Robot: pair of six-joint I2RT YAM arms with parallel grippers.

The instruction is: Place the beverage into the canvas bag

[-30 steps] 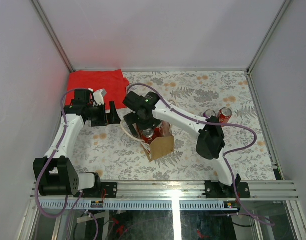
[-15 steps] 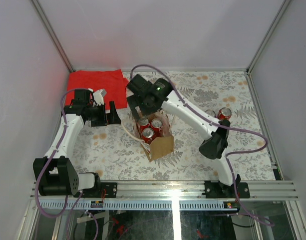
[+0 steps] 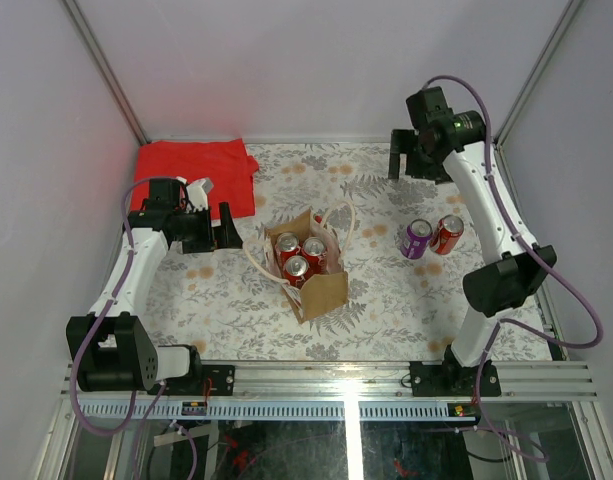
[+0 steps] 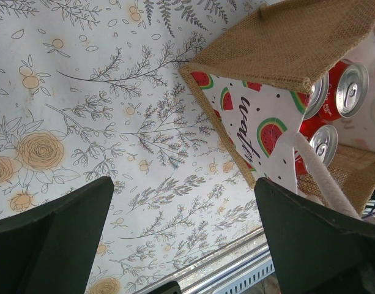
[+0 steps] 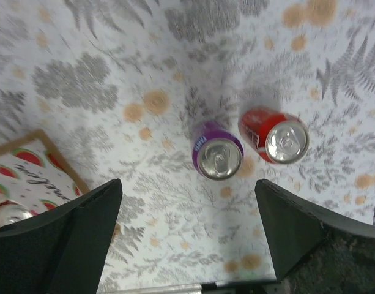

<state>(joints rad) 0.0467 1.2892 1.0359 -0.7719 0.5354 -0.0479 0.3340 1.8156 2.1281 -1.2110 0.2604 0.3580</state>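
Note:
The tan canvas bag point(image 3: 323, 294) stands open at the table's middle, with three red cans point(image 3: 296, 266) upright inside it. A purple can point(image 3: 417, 238) and a red can point(image 3: 449, 233) stand side by side on the table to the right. My right gripper point(image 3: 410, 163) hangs open and empty, high over the back right; its wrist view looks down on the purple can point(image 5: 218, 157) and red can point(image 5: 280, 138) beyond its fingertips point(image 5: 187, 190). My left gripper point(image 3: 229, 228) is open and empty just left of the bag point(image 4: 279, 43), apart from it.
A folded red cloth point(image 3: 196, 168) lies at the back left corner. The bag's cream handles point(image 3: 338, 215) loop outward on both sides. Metal-framed walls close in the floral table point(image 3: 366, 320), and a rail point(image 3: 346, 380) runs along the near edge.
My right arm lifted away from above the bag and swung to the back right, jaws open and empty. Three cans now show in the bag. The left arm has not moved.

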